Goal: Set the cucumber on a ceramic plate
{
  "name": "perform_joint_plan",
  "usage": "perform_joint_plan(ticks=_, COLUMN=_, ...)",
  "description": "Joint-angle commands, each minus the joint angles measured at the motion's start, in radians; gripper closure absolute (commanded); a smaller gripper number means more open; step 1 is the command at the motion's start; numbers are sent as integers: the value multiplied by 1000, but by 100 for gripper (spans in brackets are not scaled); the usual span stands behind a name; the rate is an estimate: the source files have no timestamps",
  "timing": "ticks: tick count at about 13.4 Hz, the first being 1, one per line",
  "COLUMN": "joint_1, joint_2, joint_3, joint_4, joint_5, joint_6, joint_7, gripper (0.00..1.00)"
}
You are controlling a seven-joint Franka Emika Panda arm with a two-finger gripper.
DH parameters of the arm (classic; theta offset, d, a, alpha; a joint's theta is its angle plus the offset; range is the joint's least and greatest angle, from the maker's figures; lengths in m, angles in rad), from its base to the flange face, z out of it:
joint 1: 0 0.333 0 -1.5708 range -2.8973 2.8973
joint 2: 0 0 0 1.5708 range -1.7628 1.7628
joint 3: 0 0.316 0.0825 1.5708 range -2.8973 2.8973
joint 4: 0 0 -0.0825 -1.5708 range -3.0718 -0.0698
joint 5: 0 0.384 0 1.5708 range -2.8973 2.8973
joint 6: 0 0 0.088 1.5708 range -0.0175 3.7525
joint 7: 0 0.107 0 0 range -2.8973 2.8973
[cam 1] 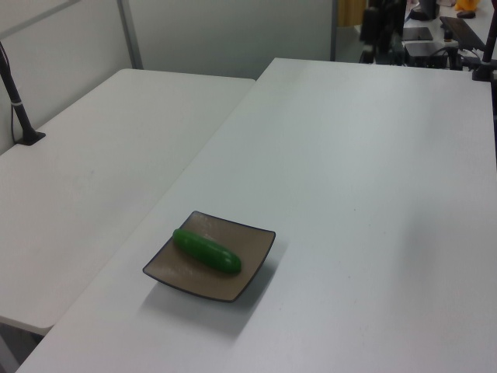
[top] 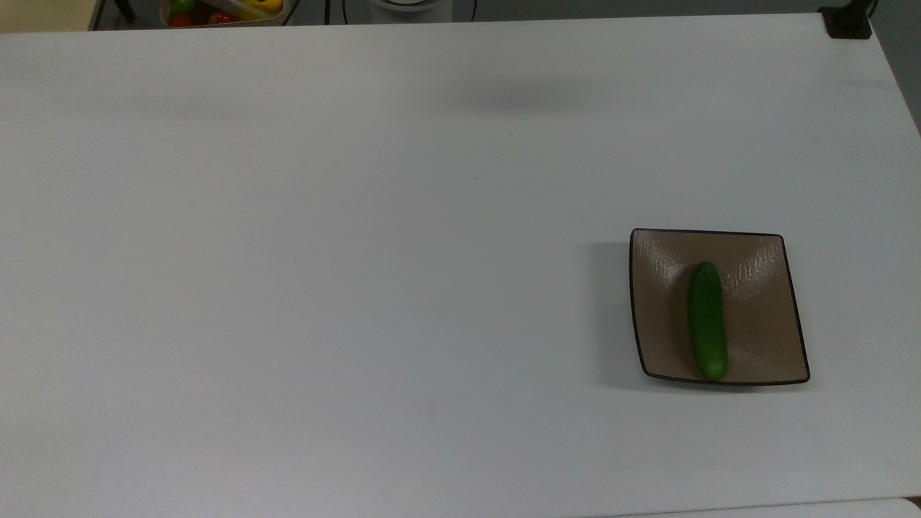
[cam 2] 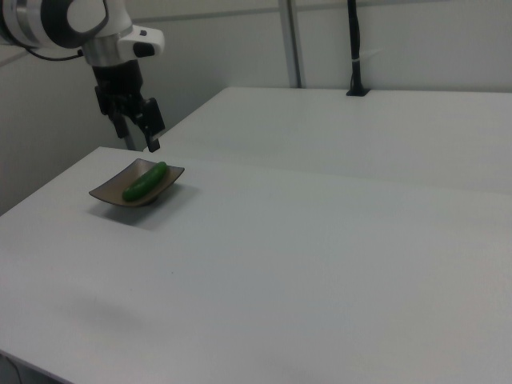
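On ceramic plate [top: 763, 338], unlabelled cucumber [top: 706, 320].

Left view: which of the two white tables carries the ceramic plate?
The table on the left view's right: the ceramic plate, cucumber on it, sits by its edge. The other table bears a black pole.
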Motion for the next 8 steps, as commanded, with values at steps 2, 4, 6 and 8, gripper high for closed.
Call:
perform_joint_plan(ticks=2, joint_1=-74, joint_2=-53, joint_3=7, joint_4=-57, joint_5=-9, joint_6=-47, joint_7=0, gripper=0)
perform_joint_plan(ticks=4, joint_1=-82, joint_2=-55, joint_3=8, joint_4=-79, joint_5=-12, joint_6=-31, joint_7=-32, gripper=0)
perform_joint_plan(ticks=6, joint_1=-84, joint_2=-47, joint_3=8, joint_4=-80, joint_5=-12, joint_6=20, joint_7=-145, gripper=0)
perform_joint_plan(ticks=8, joint_1=-96, joint_2=-13, joint_3=7, joint_4=-85, joint_5=-12, joint_6=126, joint_7=-318, gripper=0)
